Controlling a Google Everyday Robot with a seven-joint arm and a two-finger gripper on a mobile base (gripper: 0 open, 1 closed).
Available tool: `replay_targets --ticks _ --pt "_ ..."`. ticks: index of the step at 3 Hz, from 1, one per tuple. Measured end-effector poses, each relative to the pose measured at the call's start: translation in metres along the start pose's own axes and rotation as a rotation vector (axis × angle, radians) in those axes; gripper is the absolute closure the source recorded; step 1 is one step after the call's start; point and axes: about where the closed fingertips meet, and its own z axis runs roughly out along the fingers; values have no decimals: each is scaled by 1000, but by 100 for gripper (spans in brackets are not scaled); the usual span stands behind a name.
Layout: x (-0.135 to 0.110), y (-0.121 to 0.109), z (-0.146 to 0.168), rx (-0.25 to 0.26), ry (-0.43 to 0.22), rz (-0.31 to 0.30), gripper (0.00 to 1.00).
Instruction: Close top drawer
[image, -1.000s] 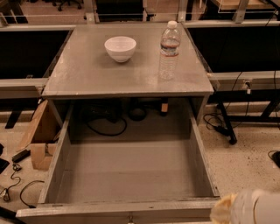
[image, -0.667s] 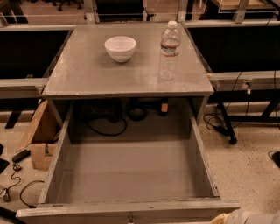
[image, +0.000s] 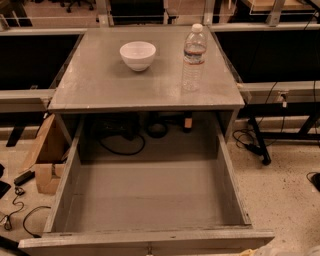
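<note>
The top drawer (image: 145, 239) is a wide grey wooden box pulled far out of the grey cabinet (image: 100, 85) toward me. Its inside is bare but for black cables at the back. Its front panel runs along the bottom edge of the camera view, and a bit of its small knob (image: 148, 249) shows at the centre. My gripper is not in view. Only a pale sliver of my arm (image: 300, 251) shows at the bottom right corner, just past the drawer's front right corner.
A white bowl (image: 137, 55) and a clear water bottle (image: 193, 57) stand on the cabinet top. Black cables (image: 125, 142) lie in the back of the drawer. A cardboard box (image: 45, 152) and loose cords (image: 20, 220) are on the floor at the left. A black table leg (image: 257, 142) stands at the right.
The pale arm part at the bottom right has dropped lower and almost left the view. The drawer, bowl and bottle have not moved.
</note>
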Motion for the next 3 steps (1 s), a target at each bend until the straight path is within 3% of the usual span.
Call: replay_targets --ticks 2,3 --pt "-11 -24 48 22 -113 -36 100" --pt "-17 -31 57 29 -138 -59 100"
